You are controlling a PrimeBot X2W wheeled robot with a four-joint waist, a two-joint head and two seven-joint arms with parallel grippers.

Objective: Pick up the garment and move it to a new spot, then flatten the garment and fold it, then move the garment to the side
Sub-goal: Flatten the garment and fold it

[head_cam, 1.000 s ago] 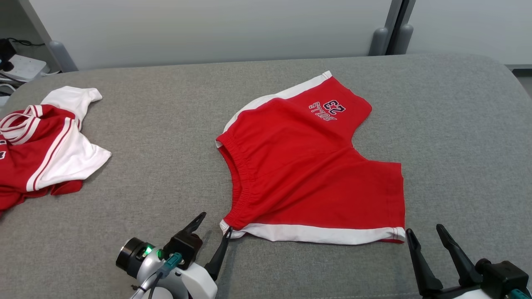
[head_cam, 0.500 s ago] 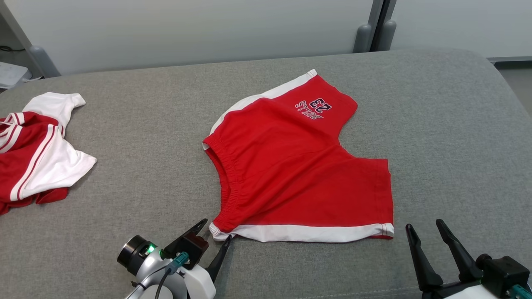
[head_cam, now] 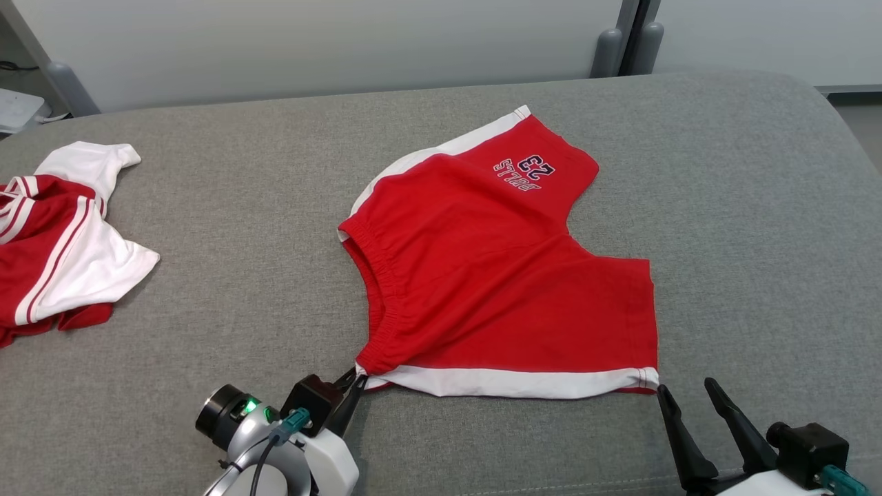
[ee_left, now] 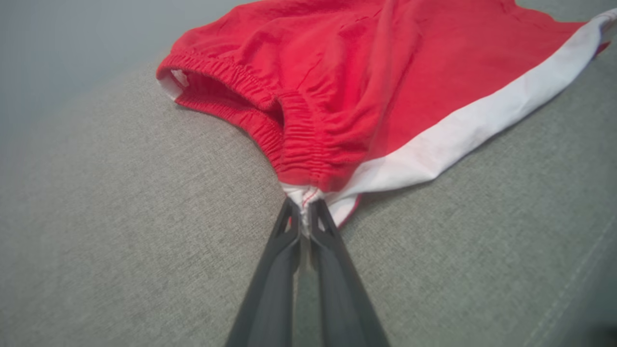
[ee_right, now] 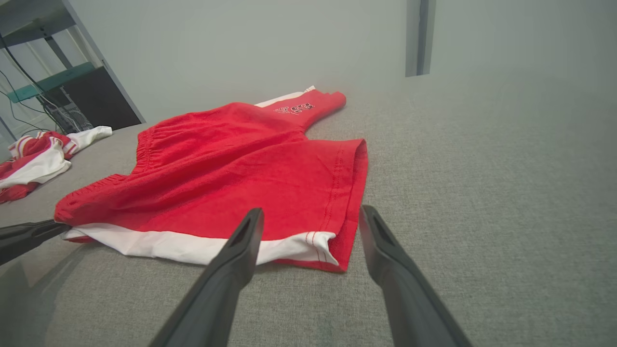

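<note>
Jaws of the left gripper (head_cam: 354,380) are pressing together on the waistband corner of the red shorts (head_cam: 496,275), at the 7 o'clock end of the garment. Jaws of the right gripper (head_cam: 685,387) are standing wide and holding nothing, just beside the white-striped leg hem at 5 o'clock. These shorts are lying spread near the middle of the grey cushion (head_cam: 207,324). At 9 o'clock, well apart, a red and white shirt (head_cam: 62,241) is lying crumpled.
</note>
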